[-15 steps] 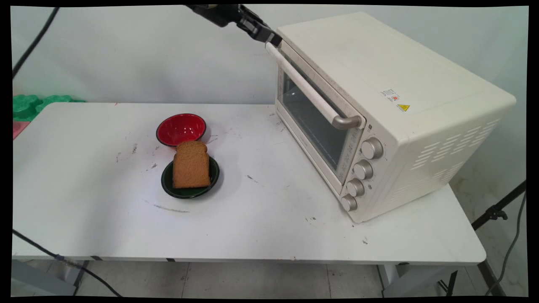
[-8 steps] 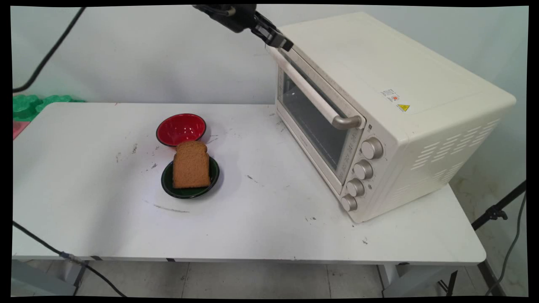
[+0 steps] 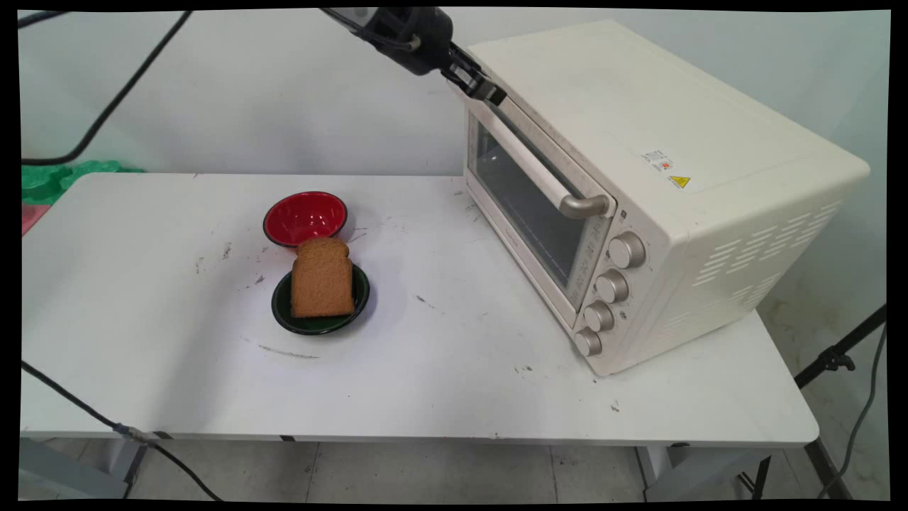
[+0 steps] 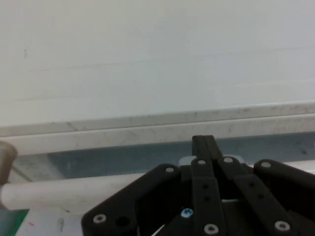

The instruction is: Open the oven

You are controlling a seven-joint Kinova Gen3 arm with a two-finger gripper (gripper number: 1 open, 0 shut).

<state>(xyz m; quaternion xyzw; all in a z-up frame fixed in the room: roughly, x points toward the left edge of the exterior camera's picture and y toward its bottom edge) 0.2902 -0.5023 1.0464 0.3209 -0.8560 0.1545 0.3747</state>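
My black gripper [image 3: 489, 91] is at the far upper corner of the cream toaster oven [image 3: 638, 163], right at the far end of its white door handle [image 3: 525, 160]. The oven door is closed. In the hand view the gripper [image 4: 204, 142] is shut, its two fingers pressed together, reaching past the handle bar [image 4: 54, 191] toward the top strip of the door. I cannot tell whether the tips touch the door. Nothing is held between the fingers.
A slice of brown bread [image 3: 323, 278] lies on a dark green plate [image 3: 319, 323] at mid-table, and a red bowl [image 3: 305, 216] stands just behind it. Green foam pieces [image 3: 42, 177] lie beyond the table's left end. Black cables hang at the left.
The gripper has moved right and slightly down, from beside the oven's far corner onto the far end of the door handle. The hanging cable has swung to the right.
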